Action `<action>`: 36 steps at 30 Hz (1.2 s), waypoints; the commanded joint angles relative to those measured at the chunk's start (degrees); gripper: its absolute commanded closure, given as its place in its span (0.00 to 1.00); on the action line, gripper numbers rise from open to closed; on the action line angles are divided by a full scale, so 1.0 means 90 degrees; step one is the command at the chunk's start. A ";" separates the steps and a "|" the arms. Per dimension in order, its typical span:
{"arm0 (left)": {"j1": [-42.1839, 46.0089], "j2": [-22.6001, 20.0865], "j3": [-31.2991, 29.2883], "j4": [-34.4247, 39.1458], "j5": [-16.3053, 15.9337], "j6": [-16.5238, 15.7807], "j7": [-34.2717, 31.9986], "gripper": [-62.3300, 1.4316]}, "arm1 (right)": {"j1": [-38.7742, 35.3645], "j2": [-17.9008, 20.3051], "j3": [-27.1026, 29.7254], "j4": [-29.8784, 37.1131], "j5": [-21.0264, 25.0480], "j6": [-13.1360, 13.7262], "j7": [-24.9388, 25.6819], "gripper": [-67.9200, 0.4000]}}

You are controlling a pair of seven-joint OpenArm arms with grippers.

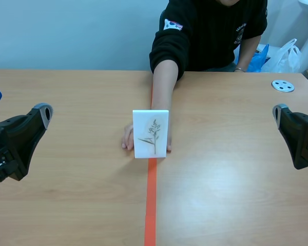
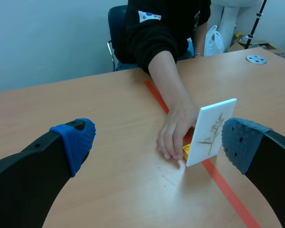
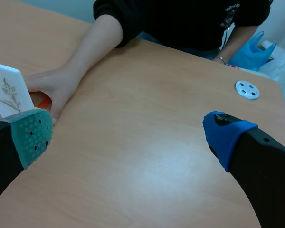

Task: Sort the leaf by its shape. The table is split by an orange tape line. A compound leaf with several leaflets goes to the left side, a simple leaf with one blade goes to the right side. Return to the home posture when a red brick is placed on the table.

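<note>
Nearest the robot both arms sit low: left gripper (image 2: pixel 159 140) at abt 8 o'clock, right gripper (image 3: pixel 129 135) at abt 4. Each has its fingers spread wide w/ nothing between them. The orange tape line (image 1: pixel 150 205) runs up the middle toward 12. On it stands the leaf card (image 1: pixel 151 134), upright, a yellow block (image 2: pixel 185 151) at its base. A person's hand (image 1: pixel 127 141) steadies it from the far side. White disc (image 1: pixel 283 85) is well off at 2.

Looks like the presenting step — no pick yet. The sprig seems branched w/ many small bits, so prob. compound. Next move is likely the left arm's, once the hand lets go — grip the card's edges, take it toward 9.
</note>
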 commanded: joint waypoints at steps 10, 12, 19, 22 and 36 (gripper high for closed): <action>-0.0005 0.0046 -0.0029 0.0056 -0.0017 0.0005 -0.0092 0.08 | 0.0243 0.0114 0.0095 0.0022 -0.0100 0.0216 -0.0440 0.02; -0.0005 0.0046 -0.0029 0.0056 -0.0017 0.0005 -0.0092 0.08 | 0.0401 0.0177 0.0092 -0.0041 -0.0102 0.0505 -0.0617 0.02; -0.0002 0.0046 -0.0029 0.0056 -0.0017 0.0005 -0.0092 0.08 | 0.1110 0.0590 0.0090 -0.0772 -0.0104 0.1683 -0.1069 0.02; -0.0002 0.0046 -0.0029 0.0056 -0.0017 0.0005 -0.0092 0.08 | 0.1583 0.0787 0.0087 -0.1263 -0.0100 0.2178 -0.1207 0.02; -0.0002 0.0177 -0.0029 0.0056 0.0053 0.0005 -0.0095 0.08 | 0.4269 0.1302 -0.2042 -0.3912 -0.0136 0.2628 -0.0216 0.02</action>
